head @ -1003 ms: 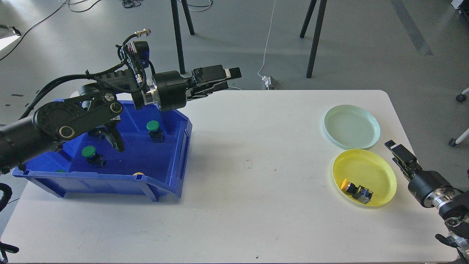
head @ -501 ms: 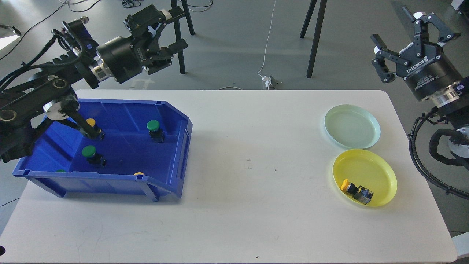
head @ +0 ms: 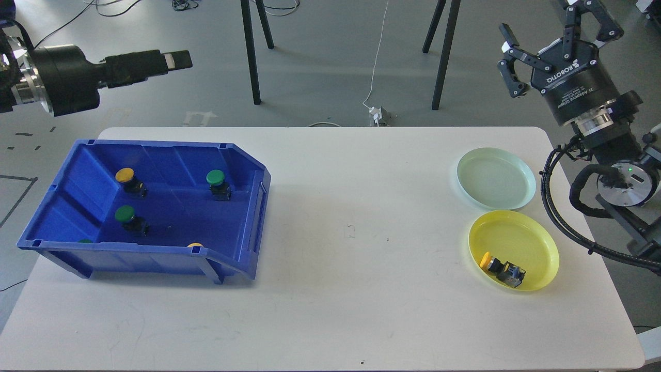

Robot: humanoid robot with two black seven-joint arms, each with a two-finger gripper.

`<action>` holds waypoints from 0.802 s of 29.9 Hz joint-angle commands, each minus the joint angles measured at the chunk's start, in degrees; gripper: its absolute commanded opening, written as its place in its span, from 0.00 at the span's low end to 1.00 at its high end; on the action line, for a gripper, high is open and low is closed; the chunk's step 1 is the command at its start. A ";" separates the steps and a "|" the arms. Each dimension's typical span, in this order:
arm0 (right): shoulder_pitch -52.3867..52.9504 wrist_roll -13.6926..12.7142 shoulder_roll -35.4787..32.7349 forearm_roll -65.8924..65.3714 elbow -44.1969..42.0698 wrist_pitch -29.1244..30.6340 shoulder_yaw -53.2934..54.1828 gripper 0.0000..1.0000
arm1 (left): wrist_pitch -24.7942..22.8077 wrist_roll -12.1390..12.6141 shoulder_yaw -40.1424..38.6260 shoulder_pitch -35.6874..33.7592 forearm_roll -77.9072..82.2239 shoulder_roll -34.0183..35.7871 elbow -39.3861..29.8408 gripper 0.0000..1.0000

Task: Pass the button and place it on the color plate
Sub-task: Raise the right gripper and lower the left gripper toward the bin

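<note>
A blue bin (head: 155,258) at the table's left holds a yellow button (head: 125,176), two green buttons (head: 216,179) (head: 125,214), and two more at the front wall, mostly hidden. A yellow plate (head: 521,235) at the right holds one yellow button (head: 498,267). A pale green plate (head: 496,178) behind it is empty. My left gripper (head: 175,60) is raised beyond the table's back left, above and behind the bin, seen side-on. My right gripper (head: 550,23) is raised at the far right above the plates, open and empty.
The white table (head: 351,258) spans the view, with bare surface between the bin and the plates. Black stand legs (head: 439,62) and a white cable (head: 377,62) are on the floor behind the table. My right arm's cables (head: 563,217) hang by the table's right edge.
My left gripper has pulled back up and to the left, clear of the bin. My right gripper has risen from low beside the yellow plate to high at the far right.
</note>
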 commanded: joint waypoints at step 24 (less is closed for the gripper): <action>-4.62 0.00 -0.82 0.09 0.51 -0.01 0.33 0.78 | 0.02 0.01 16.67 2.33 29.20 -8.05 18.82 0.95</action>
